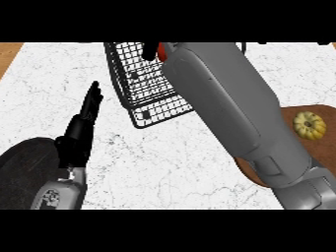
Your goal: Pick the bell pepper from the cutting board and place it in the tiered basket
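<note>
Head view, what I've got:

- My right forearm (pixel 228 113) runs from the near right corner diagonally up to the far centre. It crosses over the right side of the tiered basket (pixel 145 81).
- Right hand (pixel 154 52): I only see a dark sliver at the far end of the forearm, right at the view's top edge. Can't tell whether it's open or closed.
- Bell pepper (pixel 161 49): just a small red patch shows, tucked between that dark sliver and the forearm, touching or just beside both. It sits over the far part of the basket's wire mesh. I can't tell if it's resting in the basket or held above it. It is off the cutting board (pixel 330 147).
- The board is at the right, partly under the forearm. A yellow squash (pixel 310 125) lies on it.
- Left hand (pixel 83 125): resting at the left, fingers (pixel 92 98) straight and close together, pointing to the far side, holding nothing. The pepper is well apart from them, farther off and to the right, with the basket's left wall between.
- A black plate (pixel 14 172) lies near left on the table (pixel 170 157). My left forearm (pixel 63 194) overlaps its right rim.
</note>
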Controlling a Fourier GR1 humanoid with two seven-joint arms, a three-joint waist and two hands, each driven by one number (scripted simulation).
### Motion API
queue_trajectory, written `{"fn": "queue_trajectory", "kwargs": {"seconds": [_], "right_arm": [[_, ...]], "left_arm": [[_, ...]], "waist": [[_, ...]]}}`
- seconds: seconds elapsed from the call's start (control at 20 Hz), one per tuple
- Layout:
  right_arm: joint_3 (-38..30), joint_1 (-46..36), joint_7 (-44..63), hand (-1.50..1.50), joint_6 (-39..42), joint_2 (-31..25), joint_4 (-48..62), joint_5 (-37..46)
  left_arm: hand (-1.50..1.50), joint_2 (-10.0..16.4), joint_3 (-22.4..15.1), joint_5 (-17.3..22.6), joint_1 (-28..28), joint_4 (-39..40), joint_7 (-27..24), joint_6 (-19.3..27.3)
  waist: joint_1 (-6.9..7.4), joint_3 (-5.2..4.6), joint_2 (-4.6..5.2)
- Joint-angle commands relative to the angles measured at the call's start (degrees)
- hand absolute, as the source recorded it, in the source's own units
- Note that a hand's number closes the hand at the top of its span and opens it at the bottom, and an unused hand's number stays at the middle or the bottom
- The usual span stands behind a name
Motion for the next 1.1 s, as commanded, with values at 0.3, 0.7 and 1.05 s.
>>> {"fn": "queue_trajectory", "kwargs": {"seconds": [0.3,0.7,1.05], "right_arm": [[-9.89,1.76,-4.55,-1.50,-15.43,-0.09,0.09,-5.08],[-13.56,12.07,3.27,-1.50,-19.00,-4.70,-16.26,-4.83],[-20.91,28.83,1.76,-1.50,-12.19,-11.21,-37.59,-15.53]], "left_arm": [[0.00,0.58,0.51,0.27,0.09,-2.43,2.48,-0.54],[0.00,1.32,2.71,1.29,0.17,0.24,-0.57,-0.99],[0.00,3.11,5.27,2.85,1.32,-0.24,-0.43,-1.85]], "waist": [[-0.19,0.04,-0.17],[-2.61,0.05,-0.72],[-3.61,0.09,-0.92]]}}
